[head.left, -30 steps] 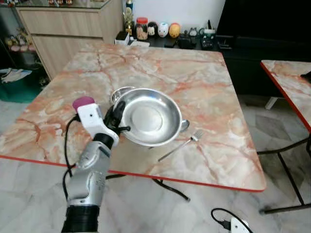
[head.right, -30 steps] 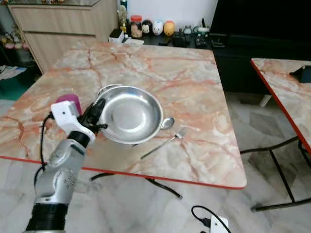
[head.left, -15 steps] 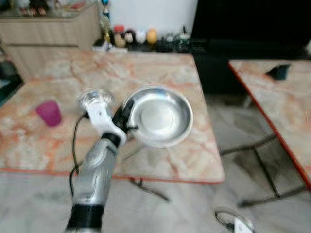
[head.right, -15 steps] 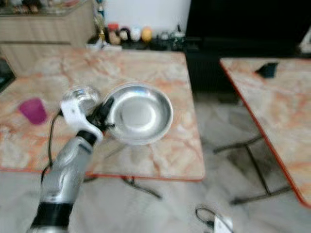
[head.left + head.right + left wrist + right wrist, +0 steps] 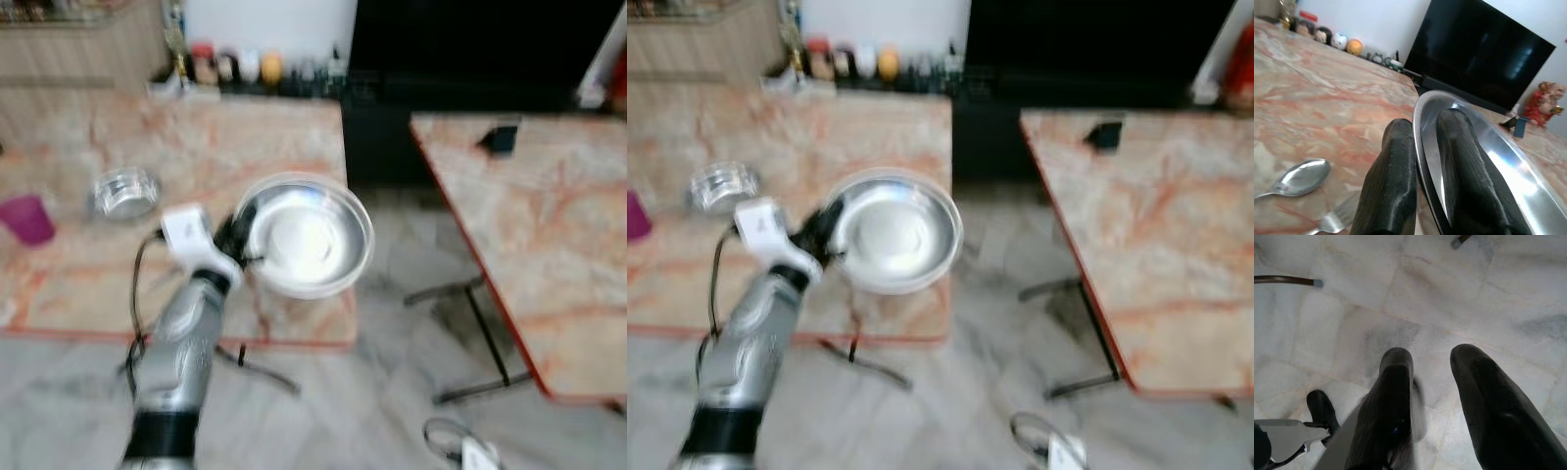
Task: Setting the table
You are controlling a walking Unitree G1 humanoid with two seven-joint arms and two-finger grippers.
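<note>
Over the marble table's [image 5: 88, 284] corner, left fingers [image 5: 1396, 181] pinch the steel plate's [image 5: 309, 235] rim.

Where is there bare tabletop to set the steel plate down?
The second table on the right is bare below its small dark object. The first table is free behind the plate held by the left gripper; the small bowl and purple cup crowd its left.

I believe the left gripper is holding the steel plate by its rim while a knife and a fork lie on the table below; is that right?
Not quite: beside the fork lies a spoon, not a knife, as the left wrist view shows. The left gripper does hold the plate by its rim, above the table.
</note>
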